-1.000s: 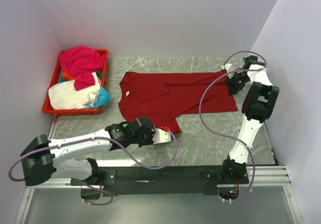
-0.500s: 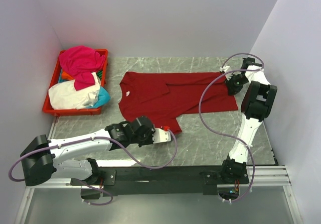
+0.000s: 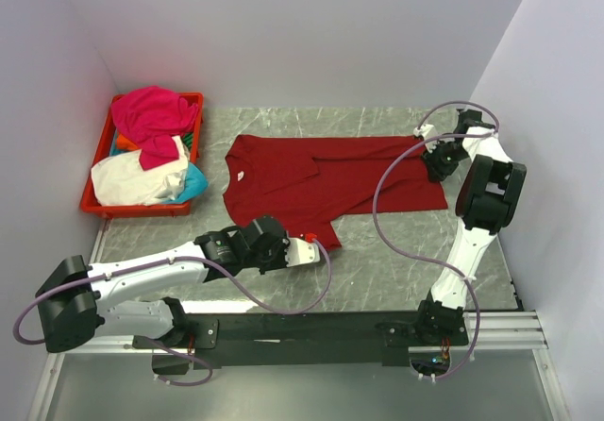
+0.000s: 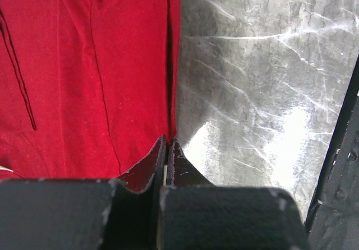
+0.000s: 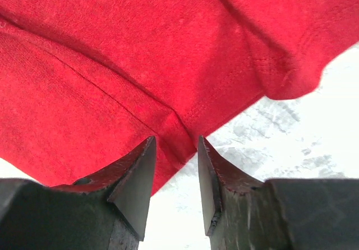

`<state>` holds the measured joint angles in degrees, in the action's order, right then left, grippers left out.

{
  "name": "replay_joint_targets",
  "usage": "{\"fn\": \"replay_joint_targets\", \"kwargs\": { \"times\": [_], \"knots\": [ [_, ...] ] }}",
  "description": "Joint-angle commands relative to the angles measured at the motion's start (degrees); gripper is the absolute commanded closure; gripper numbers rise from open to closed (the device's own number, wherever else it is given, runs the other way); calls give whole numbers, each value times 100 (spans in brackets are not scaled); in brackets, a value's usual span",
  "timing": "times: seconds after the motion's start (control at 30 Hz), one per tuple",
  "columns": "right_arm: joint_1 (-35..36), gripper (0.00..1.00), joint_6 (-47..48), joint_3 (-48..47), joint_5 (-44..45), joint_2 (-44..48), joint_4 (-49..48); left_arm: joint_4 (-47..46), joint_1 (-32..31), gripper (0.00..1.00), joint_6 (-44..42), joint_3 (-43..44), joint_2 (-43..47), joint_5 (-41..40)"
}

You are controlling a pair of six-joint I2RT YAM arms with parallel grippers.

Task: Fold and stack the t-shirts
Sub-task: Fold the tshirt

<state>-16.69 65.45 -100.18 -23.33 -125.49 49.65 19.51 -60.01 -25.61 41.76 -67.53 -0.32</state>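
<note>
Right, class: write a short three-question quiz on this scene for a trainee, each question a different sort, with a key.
1. True or false: the red shirt lies spread on the table.
2. The crate sits: A) far left, B) far right, C) near centre?
3. Fill in: the ___ gripper is open at the red shirt's edge.
Key: 1 true; 2 A; 3 right gripper.

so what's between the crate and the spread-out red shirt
Just a bare strip of table between crate and shirt, clear in the top view.
</note>
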Motion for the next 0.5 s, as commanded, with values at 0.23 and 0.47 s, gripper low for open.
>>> {"fn": "replay_joint_targets", "kwargs": {
  "times": [0.23,0.47],
  "knots": [
    [-10,60,56,-63,-58,421,27,-123,24,99,117,43,179,49],
    [-10,63,-15,-168,30,166,98,-114,33,99,108,17,205,58]
  ]
}}
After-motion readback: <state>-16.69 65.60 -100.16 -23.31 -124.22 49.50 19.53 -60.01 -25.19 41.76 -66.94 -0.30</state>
